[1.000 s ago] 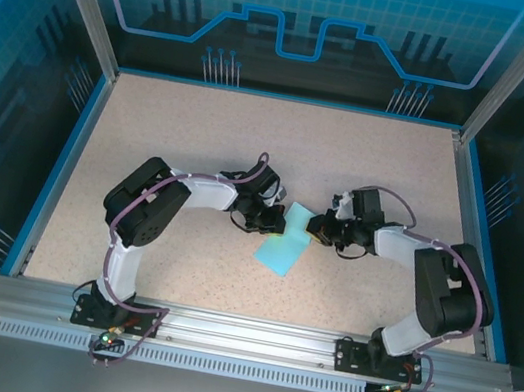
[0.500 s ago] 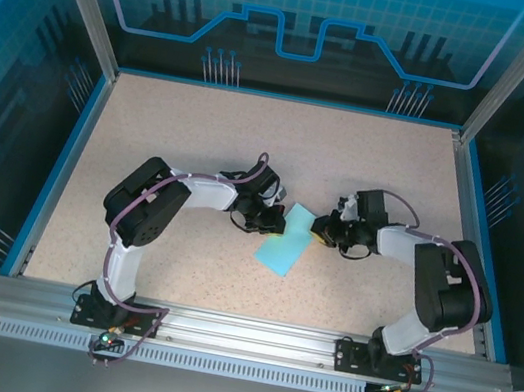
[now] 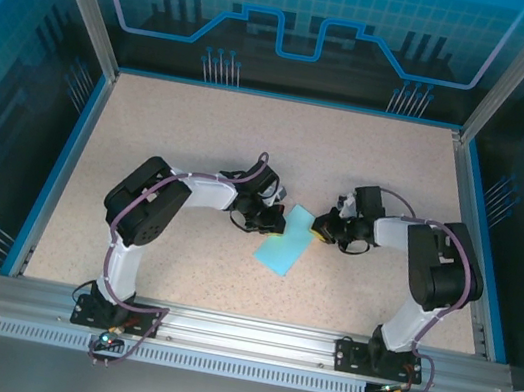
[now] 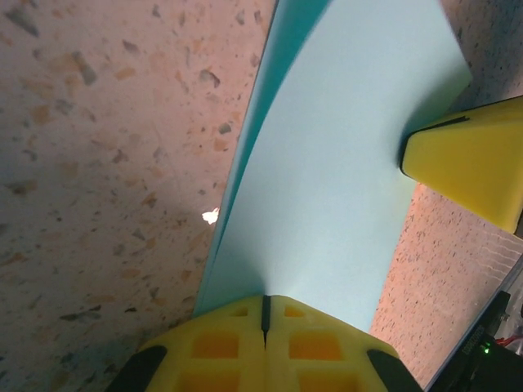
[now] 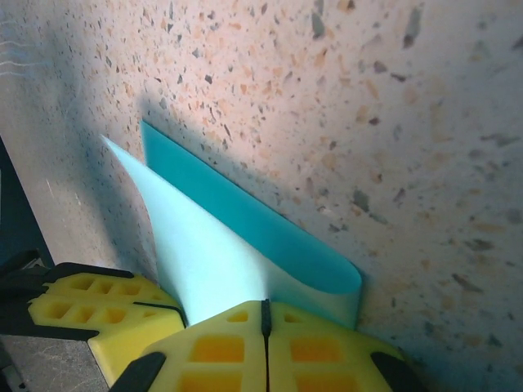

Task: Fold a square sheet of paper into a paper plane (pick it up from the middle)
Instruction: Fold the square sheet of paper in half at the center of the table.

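"Between the two arms, what's going on down there?"

"Starting on the left: the left gripper [image 4: 264, 314] has its yellow fingers pressed together on one edge of the light-blue sheet of paper [image 3: 283, 249]. The paper runs out ahead of its jaws."

"Is the sheet flat?"

"No, it's doubled over. A pale layer sits on top and a darker one curls beneath, low over the speckled table [image 3: 202, 135]."

"And on the right?"

"The right gripper [image 5: 264, 322] is pinched tight on the opposite edge, with a rounded bend in the paper just beside its jaws. The two grippers face each other, close together, with the sheet spanning the gap. Its free end trails away from both jaws, toward the arm bases."
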Motion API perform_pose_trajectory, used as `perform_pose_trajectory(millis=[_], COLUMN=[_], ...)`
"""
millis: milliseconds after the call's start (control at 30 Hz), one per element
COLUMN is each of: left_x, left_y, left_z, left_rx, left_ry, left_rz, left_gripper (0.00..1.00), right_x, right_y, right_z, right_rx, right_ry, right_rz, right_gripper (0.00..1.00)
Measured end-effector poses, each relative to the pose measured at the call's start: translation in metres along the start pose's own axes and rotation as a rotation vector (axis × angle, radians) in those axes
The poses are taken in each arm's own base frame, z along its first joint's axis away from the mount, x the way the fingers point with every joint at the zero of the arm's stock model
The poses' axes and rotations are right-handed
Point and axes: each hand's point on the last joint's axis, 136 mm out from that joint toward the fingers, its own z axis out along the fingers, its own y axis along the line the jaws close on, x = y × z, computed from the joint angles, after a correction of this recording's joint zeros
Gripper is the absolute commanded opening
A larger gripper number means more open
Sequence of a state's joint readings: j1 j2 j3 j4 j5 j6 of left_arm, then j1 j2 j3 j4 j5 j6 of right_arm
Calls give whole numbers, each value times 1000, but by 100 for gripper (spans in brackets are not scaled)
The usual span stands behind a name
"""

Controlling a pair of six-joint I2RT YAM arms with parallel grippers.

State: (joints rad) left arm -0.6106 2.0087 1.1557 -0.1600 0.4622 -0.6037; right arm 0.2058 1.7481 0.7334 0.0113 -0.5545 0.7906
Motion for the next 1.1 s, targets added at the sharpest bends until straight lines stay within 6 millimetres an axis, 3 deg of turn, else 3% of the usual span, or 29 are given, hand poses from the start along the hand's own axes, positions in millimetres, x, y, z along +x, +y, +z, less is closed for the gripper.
perform_pose_trajectory(millis=[133, 367, 500, 700, 900, 1000, 1100], left_x=[0, 0, 0, 0, 0, 0, 1], left_y=[0, 0, 0, 0, 0, 0, 0], left_z=[0, 0, 0, 0, 0, 0, 1], left_rx=[1, 5, 11, 15, 17, 18, 19], left_ry=[0, 4, 8, 9, 10, 10, 11], left_rz=[4, 2, -1, 0, -1, 3, 5], left_gripper=[0, 0, 0, 0, 0, 0, 0], right_x=[-3, -23, -24, -16, -19, -17, -22], right_y=[0, 14, 14, -9, -8, -2, 15], right_z=[-4, -28, -24, -10, -11, -17, -29], right_rx=[-11, -54, -71, -13, 12, 6, -32], right_ry=[-3, -70, -51, -2, 3, 0, -37], right_rz=[11, -8, -11, 35, 29, 28, -8], right_gripper=[7, 8, 9, 7, 6, 12, 12])
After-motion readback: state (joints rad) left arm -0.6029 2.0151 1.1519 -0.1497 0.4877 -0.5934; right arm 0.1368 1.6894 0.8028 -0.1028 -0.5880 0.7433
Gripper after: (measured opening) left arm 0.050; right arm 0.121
